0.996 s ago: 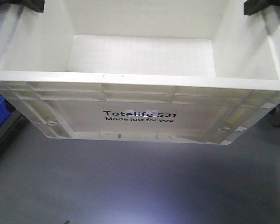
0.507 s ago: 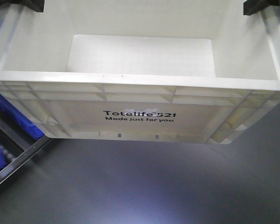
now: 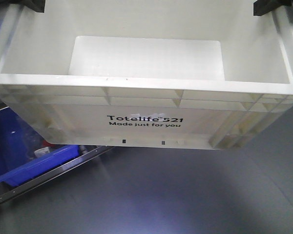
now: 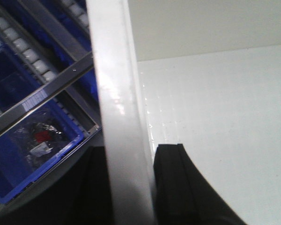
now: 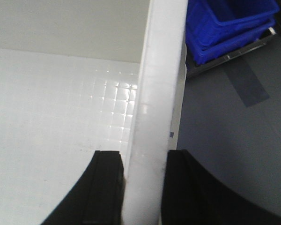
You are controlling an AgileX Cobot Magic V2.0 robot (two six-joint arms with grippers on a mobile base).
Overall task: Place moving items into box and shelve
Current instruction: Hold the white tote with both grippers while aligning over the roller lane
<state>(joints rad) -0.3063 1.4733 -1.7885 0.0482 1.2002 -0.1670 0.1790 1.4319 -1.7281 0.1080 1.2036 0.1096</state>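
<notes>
Blue bin (image 3: pixel 34 165), bagged items (image 4: pixel 40 140) inside, has appeared; left tool (image 4: pixel 131 152) and right tool (image 5: pixel 143 157) clamp the box (image 3: pixel 146 92).

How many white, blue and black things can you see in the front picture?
White: 1, the crate
Blue: 1, the bin
Black: 2, the left fingers and the right fingers, both holding the crate's rim
Total: 4
</notes>
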